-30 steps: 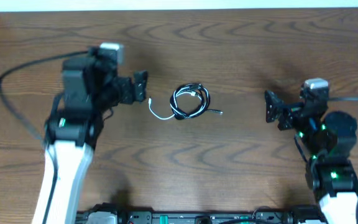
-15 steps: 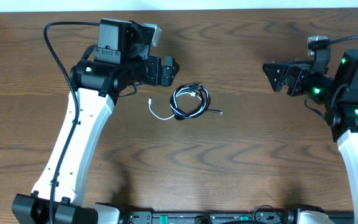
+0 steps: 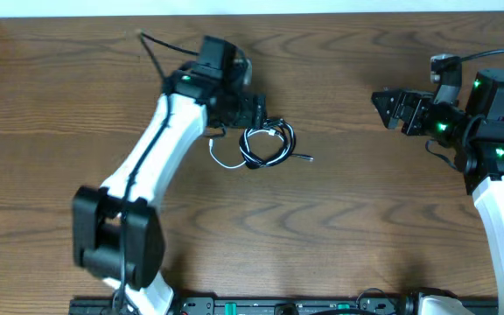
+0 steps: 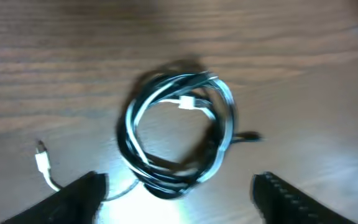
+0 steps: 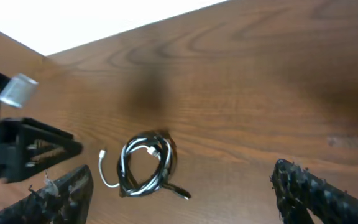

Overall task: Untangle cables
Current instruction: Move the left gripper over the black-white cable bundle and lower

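The cables lie tangled in one small coil (image 3: 268, 144) mid-table, black and white strands wound together. The white cable's tail (image 3: 217, 156) trails off to the left, and the black cable's plug (image 3: 307, 158) pokes out to the right. My left gripper (image 3: 262, 112) hovers just beyond the coil's upper left. In the left wrist view the coil (image 4: 179, 137) sits just ahead of that open gripper (image 4: 179, 205), nothing between its fingers. My right gripper (image 3: 380, 107) stands open far to the right. From its wrist the coil (image 5: 146, 165) is distant beyond the wide fingers (image 5: 309, 193).
The brown wooden table (image 3: 339, 227) runs to a white back edge (image 5: 104, 25). The left arm's white link (image 3: 147, 166) crosses the table diagonally from the front left. The right arm's body (image 3: 497, 140) stands at the right edge.
The left arm has swung right and forward, bringing its gripper from the left side up to the coil. The right arm moved a little forward earlier, then held still. The coil has not moved.
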Available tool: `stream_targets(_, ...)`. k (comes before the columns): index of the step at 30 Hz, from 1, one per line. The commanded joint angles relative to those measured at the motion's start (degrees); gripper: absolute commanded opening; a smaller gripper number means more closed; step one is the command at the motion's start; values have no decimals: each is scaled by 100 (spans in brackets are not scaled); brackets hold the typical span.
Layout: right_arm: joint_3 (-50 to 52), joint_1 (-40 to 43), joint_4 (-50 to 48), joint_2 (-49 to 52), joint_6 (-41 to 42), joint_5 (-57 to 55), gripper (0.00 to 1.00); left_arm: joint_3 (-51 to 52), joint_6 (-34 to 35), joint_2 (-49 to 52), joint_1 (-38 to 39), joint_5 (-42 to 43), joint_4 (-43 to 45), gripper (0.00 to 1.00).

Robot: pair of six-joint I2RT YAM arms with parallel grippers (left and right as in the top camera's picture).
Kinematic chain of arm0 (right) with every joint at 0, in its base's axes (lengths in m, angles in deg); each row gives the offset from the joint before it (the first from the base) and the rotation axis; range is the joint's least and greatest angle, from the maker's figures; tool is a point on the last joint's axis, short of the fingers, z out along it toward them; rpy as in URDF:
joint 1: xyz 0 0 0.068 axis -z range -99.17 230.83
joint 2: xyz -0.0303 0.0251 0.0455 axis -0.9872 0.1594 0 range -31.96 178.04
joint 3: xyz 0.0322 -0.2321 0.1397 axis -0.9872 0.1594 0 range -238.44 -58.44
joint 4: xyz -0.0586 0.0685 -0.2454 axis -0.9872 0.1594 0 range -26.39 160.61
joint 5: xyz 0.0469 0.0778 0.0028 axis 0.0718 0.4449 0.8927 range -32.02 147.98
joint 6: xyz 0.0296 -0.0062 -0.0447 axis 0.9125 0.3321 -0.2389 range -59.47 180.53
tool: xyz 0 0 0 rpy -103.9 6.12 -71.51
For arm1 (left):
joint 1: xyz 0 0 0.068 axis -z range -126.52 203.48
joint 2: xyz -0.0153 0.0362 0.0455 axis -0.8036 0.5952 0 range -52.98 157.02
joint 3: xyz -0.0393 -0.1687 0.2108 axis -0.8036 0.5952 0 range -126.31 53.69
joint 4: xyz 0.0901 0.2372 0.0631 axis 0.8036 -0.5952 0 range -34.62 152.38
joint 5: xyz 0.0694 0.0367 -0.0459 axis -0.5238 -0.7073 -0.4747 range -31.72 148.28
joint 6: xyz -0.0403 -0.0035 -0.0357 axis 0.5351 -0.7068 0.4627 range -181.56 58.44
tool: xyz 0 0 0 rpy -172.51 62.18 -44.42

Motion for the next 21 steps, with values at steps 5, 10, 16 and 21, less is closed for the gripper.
stream_targets(5, -109, -35, 85, 37, 44, -308, 87, -37, -337, 866, 39, -562, 151, 68)
stream_targets(10, -109, -83, 199, 39, 44, -313, 85, -37, 424, 1069, 39, -560, -306, 68)
stream_targets(16, -107, -203, 212, 120, 46, -557, 82, 39, 1895, 1174, 96, -560, -629, 55)
stream_targets(21, -107, -315, 190, 240, 46, -588, 79, 243, 2544, 1176, 247, -717, -542, 50)
